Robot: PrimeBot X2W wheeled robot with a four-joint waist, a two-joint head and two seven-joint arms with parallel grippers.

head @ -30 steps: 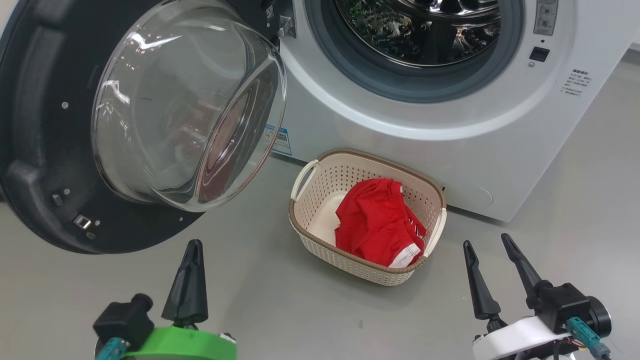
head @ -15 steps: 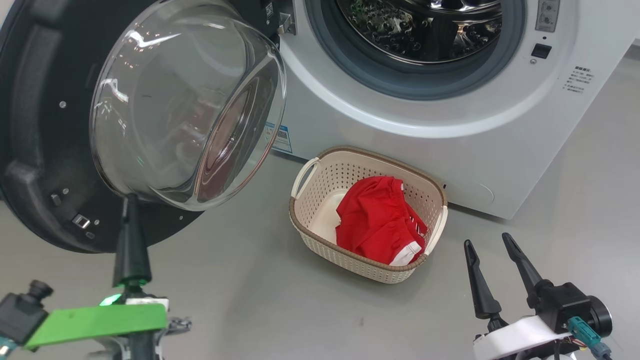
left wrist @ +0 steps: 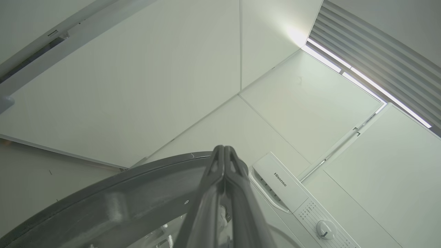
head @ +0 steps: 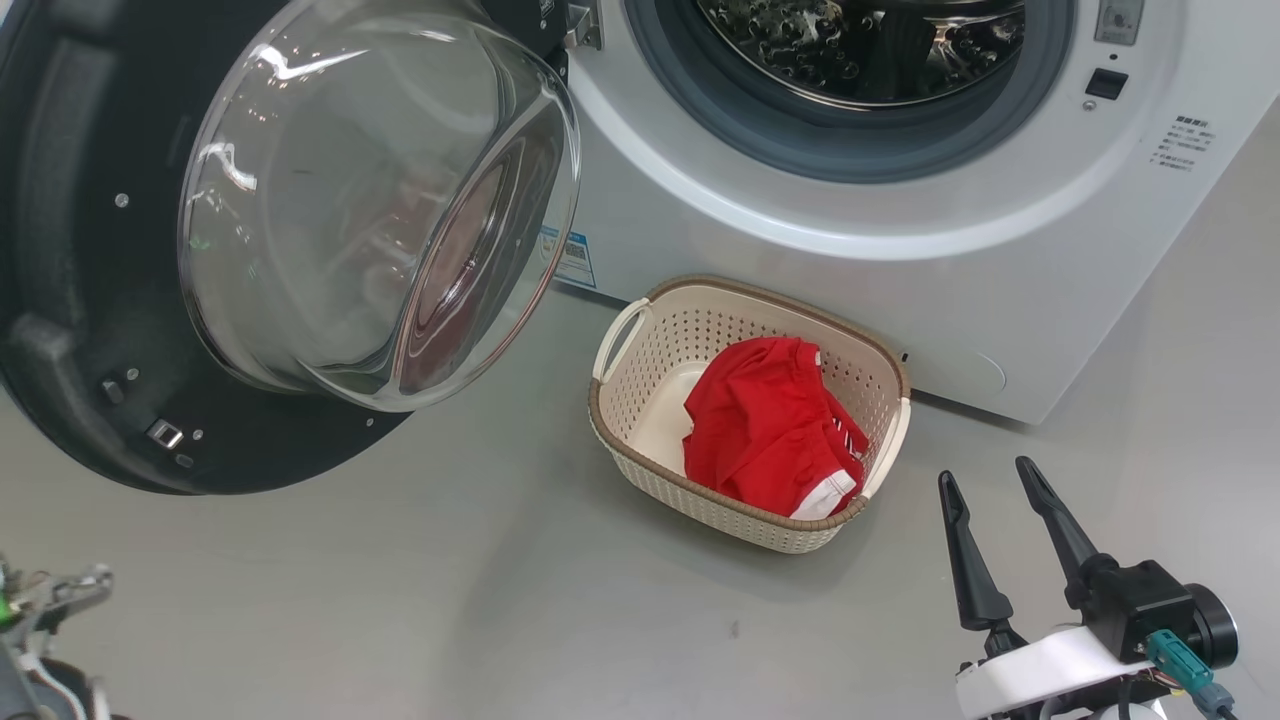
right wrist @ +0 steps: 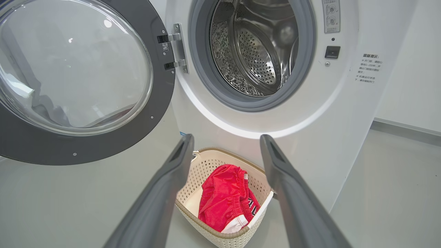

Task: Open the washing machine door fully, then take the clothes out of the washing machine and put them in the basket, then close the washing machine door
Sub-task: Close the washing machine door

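Nearest us, the right gripper (head: pixel 985 472) hangs low over the floor (head: pixel 400 590), fingers spread wide with nothing between them. It points at the front of the washing machine. The left gripper (left wrist: pixel 224 148) has its fingers pressed tight together on nothing and aims upward, with the dark rim of the washing machine door (head: pixel 60 250) arcing just beneath it. I can't tell whether it touches that rim.

Further out, the basket sits on the floor just beside the foot of the washing machine (head: pixel 800 240), with the red clothes (head: pixel 770 420) heaped inside against its right wall. The drum (right wrist: pixel 255 51) looks bare in the part that shows, so by my reckoning only the door closing is left.

The door stands swung wide at the left, and here's the worry. Clenched tips on a glossy rim could skid off mid-push, or land on the bulging glass bowl (head: pixel 350 200) instead. A weak shove may leave the door short of its latch. If the swing runs low, the bowl could clip the basket's near handle and drag it across the floor.
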